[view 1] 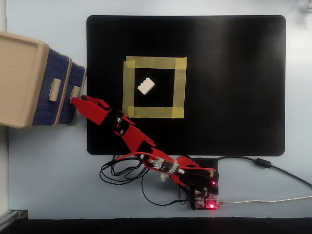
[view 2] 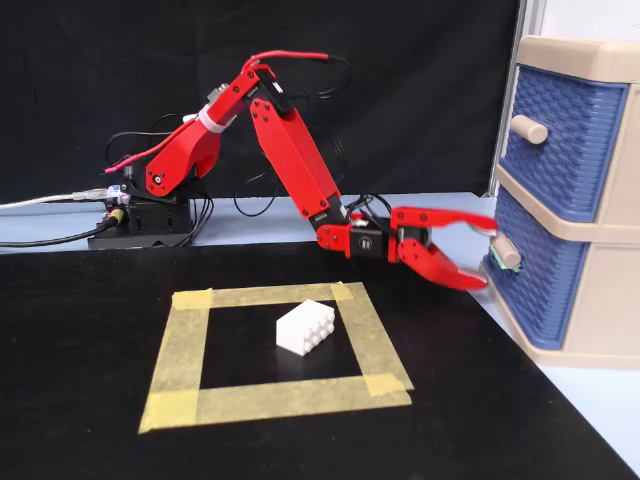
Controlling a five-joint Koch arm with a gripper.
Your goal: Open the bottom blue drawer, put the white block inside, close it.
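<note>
The white block [view 1: 146, 86] [view 2: 307, 327] lies inside a yellow tape square [view 1: 153, 63] [view 2: 280, 400] on the black mat. The beige cabinet [view 1: 19, 78] [view 2: 600, 310] has two blue drawers. The bottom blue drawer [view 1: 78, 78] [view 2: 535, 285] looks shut. Its beige knob [view 1: 75, 92] [view 2: 507, 253] faces the arm. My red gripper [view 1: 77, 101] [view 2: 487, 254] is open, with one jaw above the knob and one below it, neither pressed on it. The gripper is empty.
The top blue drawer [view 2: 565, 135] with its own knob [view 1: 54, 89] [view 2: 528, 129] is shut above. The arm's base, board and cables [view 1: 202, 187] [view 2: 140, 215] sit at the mat's edge. The black mat [view 1: 234, 87] [view 2: 90, 400] covers most of the table.
</note>
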